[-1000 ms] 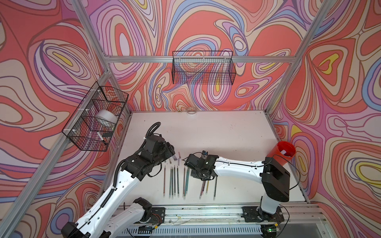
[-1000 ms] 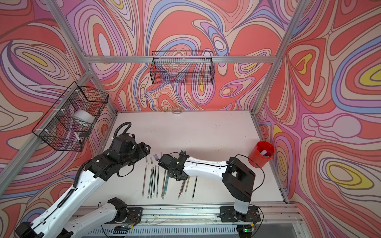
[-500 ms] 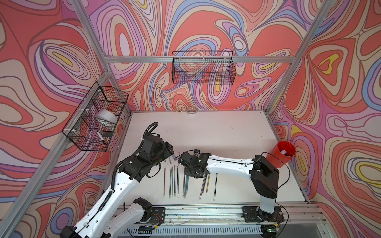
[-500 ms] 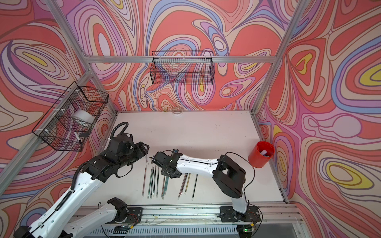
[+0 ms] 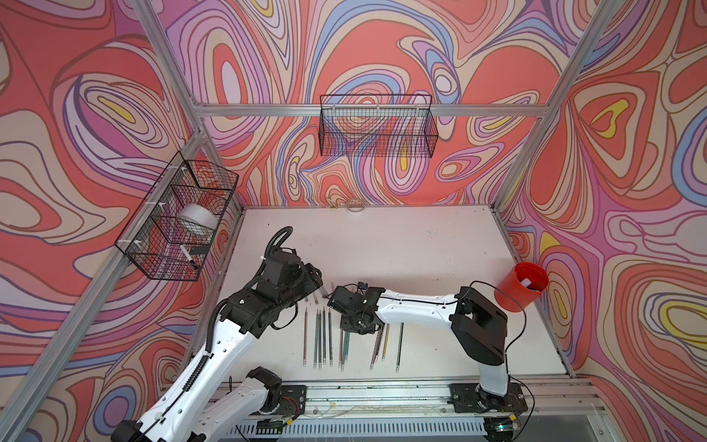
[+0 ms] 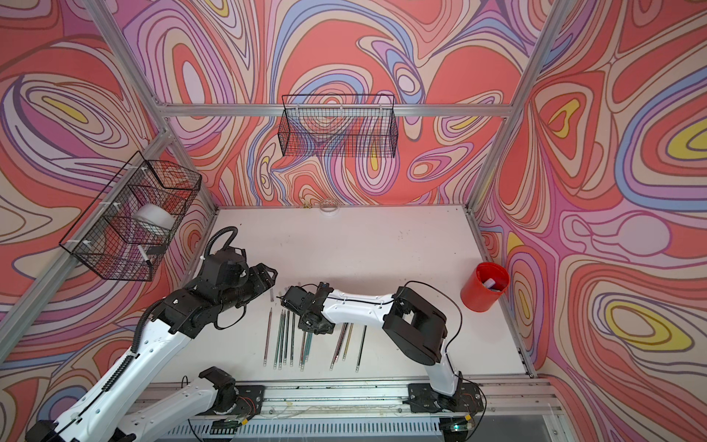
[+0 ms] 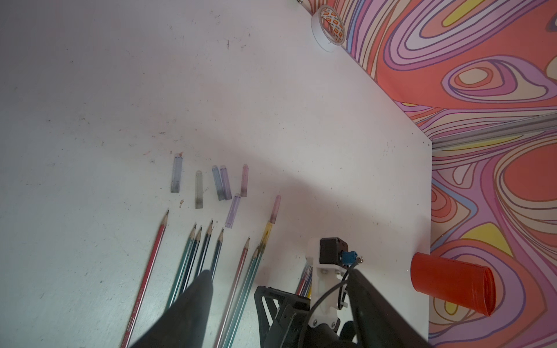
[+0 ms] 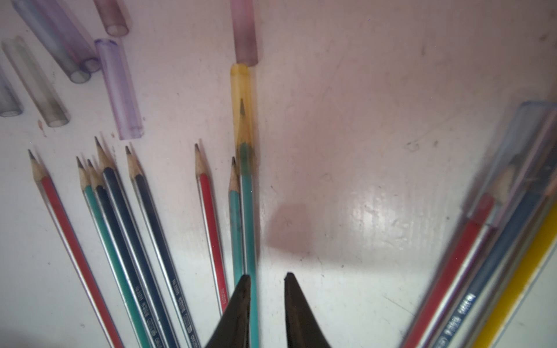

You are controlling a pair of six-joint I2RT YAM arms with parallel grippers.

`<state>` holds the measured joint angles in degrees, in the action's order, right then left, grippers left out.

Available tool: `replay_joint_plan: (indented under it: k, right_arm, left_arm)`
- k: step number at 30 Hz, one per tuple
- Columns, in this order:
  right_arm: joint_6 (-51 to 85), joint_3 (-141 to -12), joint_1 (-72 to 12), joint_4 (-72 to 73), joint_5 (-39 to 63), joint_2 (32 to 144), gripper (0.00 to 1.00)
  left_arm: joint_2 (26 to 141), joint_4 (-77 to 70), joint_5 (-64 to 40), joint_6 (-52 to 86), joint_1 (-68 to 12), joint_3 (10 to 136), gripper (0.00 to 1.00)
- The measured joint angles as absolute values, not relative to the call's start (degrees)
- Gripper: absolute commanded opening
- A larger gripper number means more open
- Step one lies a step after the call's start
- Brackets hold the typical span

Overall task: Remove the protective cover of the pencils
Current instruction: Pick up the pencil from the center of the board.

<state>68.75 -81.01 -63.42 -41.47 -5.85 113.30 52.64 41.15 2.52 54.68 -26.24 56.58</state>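
Several pencils lie side by side on the white table, most with bare sharpened tips. Several loose translucent covers lie just beyond those tips. A teal pencil still wears a yellow protective cover, with a pink cover lying against that cover's end. My right gripper hangs low over this teal pencil, narrowly open, the barrel against one finger's inner side. Another bunch of pencils with a bluish cover lies to one side. My left gripper hovers wide open and empty.
A red cup stands at the table's right edge. A tape roll lies by the back wall. Wire baskets hang on the back wall and the left wall. The right arm's wrist is close to my left gripper.
The right arm has shifted slightly left over the pencil row, and its gripper now sits over the capped teal pencil. The left arm has barely moved.
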Motion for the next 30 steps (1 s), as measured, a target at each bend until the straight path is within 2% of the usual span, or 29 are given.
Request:
replay_joint_plan:
  k: [30]
  right_arm:
    - [68.0,-81.8,-64.8,-40.9,-5.3,115.1,0.22]
  left_arm:
    - [53.8,41.1,1.3,54.7,-26.1,56.6,0.72]
